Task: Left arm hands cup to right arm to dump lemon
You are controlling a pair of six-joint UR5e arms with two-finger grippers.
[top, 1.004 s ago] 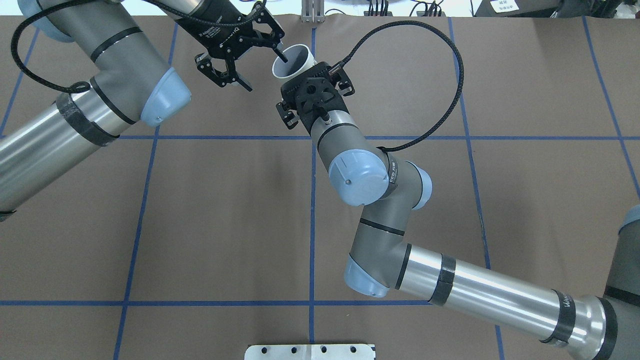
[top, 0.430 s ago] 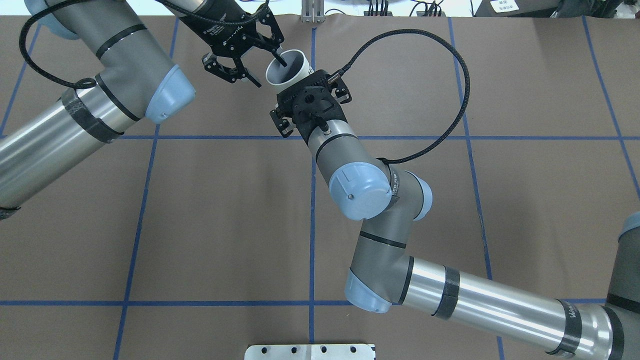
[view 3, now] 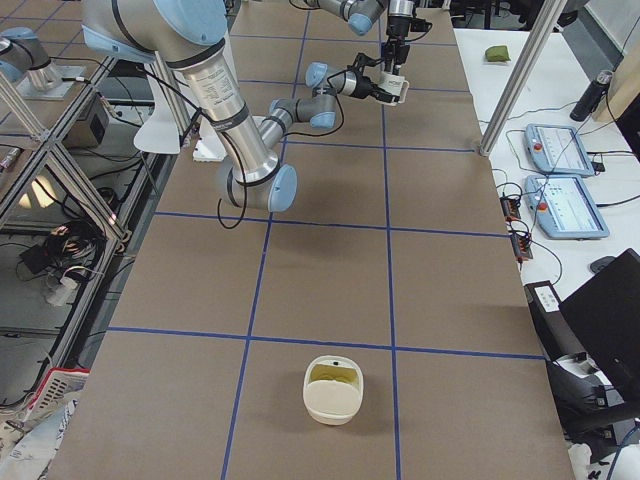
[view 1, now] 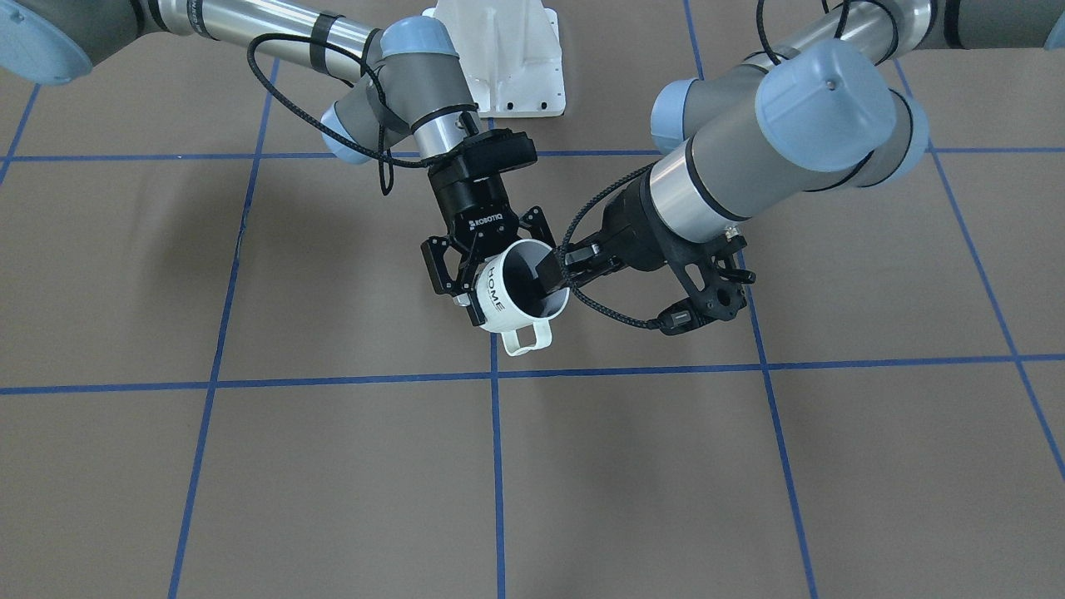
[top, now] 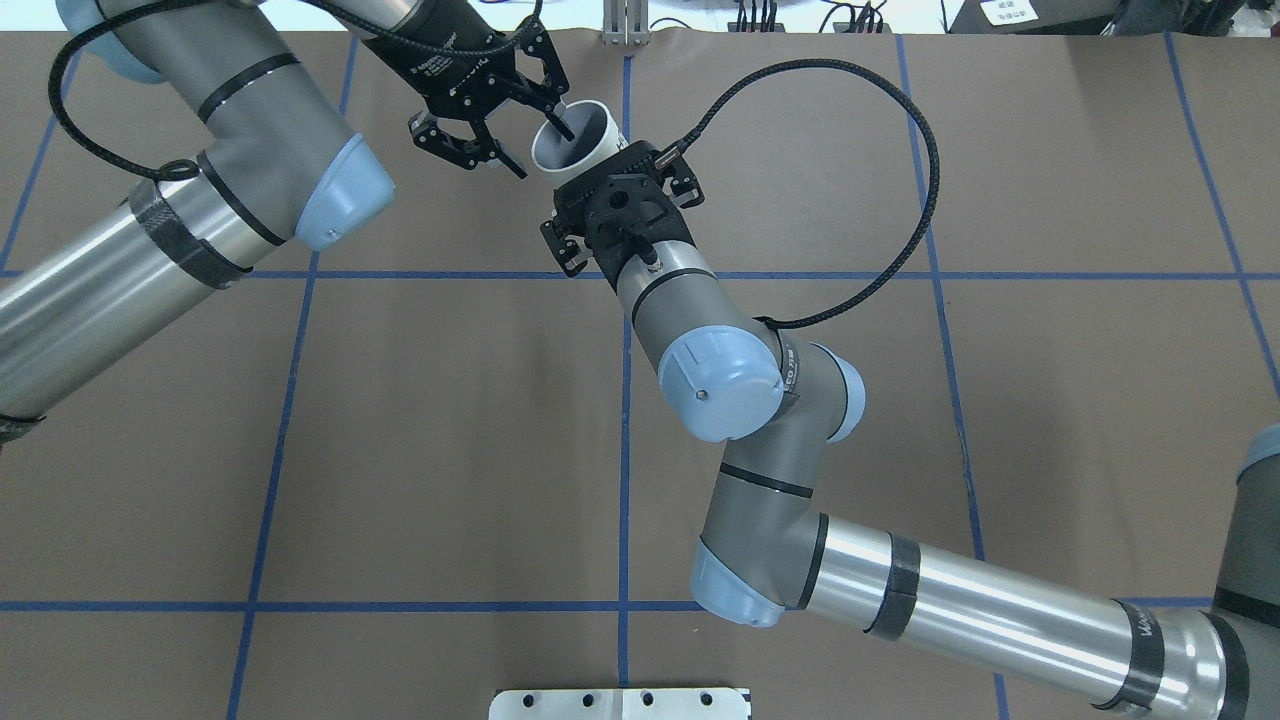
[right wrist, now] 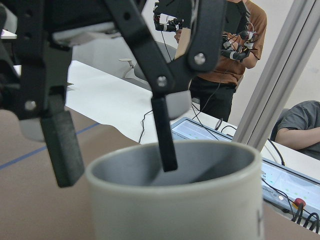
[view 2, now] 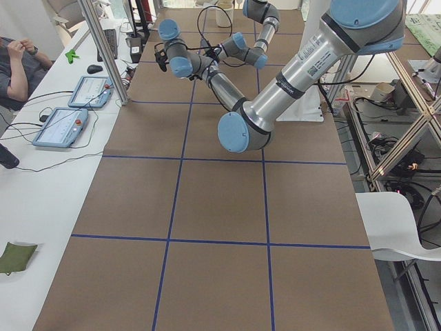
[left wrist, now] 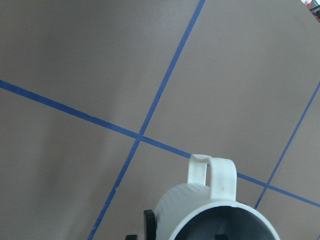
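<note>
Finding: robotics laboratory. Grey jointed robot arms (top: 720, 380) work over a table covered in brown sheeting (top: 450, 430), gridded with blue tape (top: 400, 606). Silver aluminium frame posts (view 3: 530, 62) stand along the table's edge. Beside that edge, a white bench (view 2: 41, 186) carries two blue-rimmed control tablets (view 2: 89, 91); a seated person (view 2: 14, 65) attends.

Brown table (top: 450, 450) gridded in blue tape (top: 624, 480), lab clutter on both sides.
Evenly lit, with soft shadows on the tabletop. Along one side a white bench (view 2: 41, 172) with two tablets (view 2: 60, 127), a green cloth (view 2: 15, 256) and aluminium posts (view 2: 103, 52); seated there, a person (view 2: 14, 65) in grey. Along the other side a white chair (view 2: 400, 227), metal framing (view 3: 60, 170) and loose cables (view 3: 55, 265) on the floor.
</note>
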